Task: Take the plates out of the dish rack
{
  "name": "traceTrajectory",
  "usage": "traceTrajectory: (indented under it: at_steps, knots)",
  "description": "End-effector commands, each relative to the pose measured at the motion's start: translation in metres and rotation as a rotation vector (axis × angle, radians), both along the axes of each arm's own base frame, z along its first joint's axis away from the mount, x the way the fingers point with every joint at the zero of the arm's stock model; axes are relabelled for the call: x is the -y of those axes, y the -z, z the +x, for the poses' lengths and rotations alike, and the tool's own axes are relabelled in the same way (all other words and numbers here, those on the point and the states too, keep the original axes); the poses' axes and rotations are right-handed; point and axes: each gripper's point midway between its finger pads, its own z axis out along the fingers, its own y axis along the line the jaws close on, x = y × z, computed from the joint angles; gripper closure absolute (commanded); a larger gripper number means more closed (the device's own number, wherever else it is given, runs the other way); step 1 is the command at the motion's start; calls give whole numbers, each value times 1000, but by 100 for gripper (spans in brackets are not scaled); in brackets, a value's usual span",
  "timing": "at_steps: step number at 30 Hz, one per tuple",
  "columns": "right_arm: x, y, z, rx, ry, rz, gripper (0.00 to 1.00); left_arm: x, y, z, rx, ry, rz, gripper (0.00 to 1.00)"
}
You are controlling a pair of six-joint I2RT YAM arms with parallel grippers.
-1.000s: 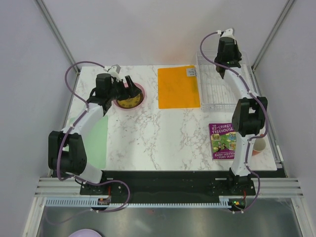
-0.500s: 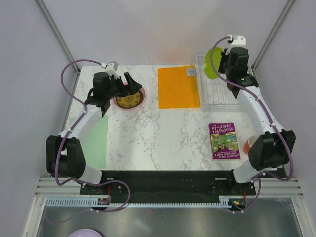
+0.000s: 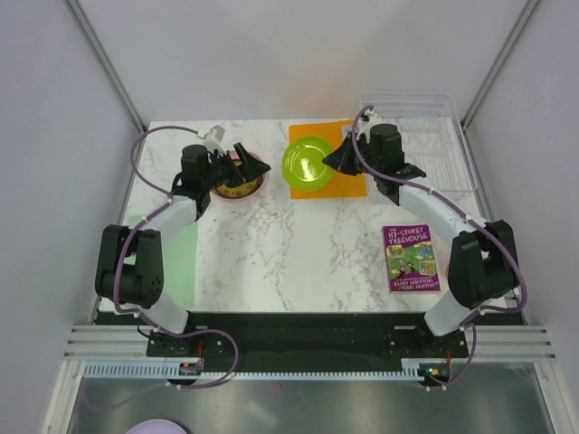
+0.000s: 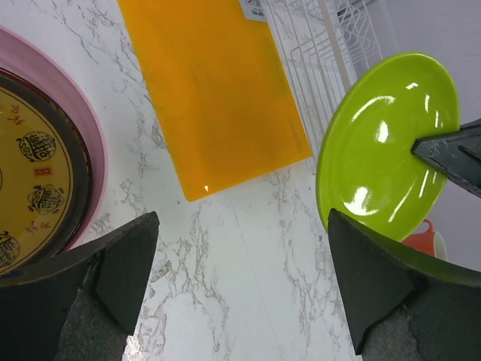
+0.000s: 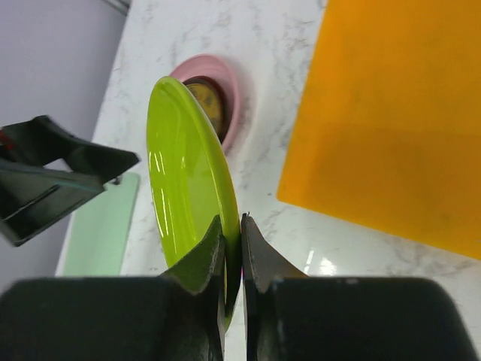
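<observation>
The right gripper (image 5: 231,226) is clamped on the lime green plate (image 5: 180,173) by a thin bite on its rim alone, so the glossy plate could swivel or slide out between the fingers and drop edge-first onto the orange mat (image 4: 210,90) or the desk (image 3: 298,244). It hangs in the air above the mat, clear of the dish rack (image 3: 443,136). The left gripper (image 4: 242,218) stands wide open, holding nothing, close by the stack where the yellow patterned plate (image 4: 30,173) sits inside the pink plate (image 4: 75,113). A careless approach could strike those fingers or knock the stack askew. Being round, the plate has no long axis. It is tilted, hollow face up and toward the left arm.
</observation>
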Motion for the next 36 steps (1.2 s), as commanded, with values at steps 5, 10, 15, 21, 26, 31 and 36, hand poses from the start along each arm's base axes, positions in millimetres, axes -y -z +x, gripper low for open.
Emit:
traceTrajectory:
  at_steps: [5,10,15,21,26,31,36]
  knots:
    - [-66,-24,-17,28,-156,228,100,14,-8,5,34,49,-108,0]
    - [-88,-16,-27,-1,-197,275,100,19,-14,4,58,69,-147,0]
    - [-98,-16,-32,-5,-228,319,100,22,-11,3,50,84,-163,8]
    - [-100,-18,-32,0,-236,318,100,20,-1,0,19,75,-153,98]
    - [-94,-9,-30,-11,-225,265,75,5,10,6,-12,3,-65,98]
    - [-72,-2,-23,-9,-163,200,41,-42,2,26,-1,-115,-15,98]
    - [-46,5,-17,-19,-118,167,39,-88,9,47,-22,-198,-26,98]
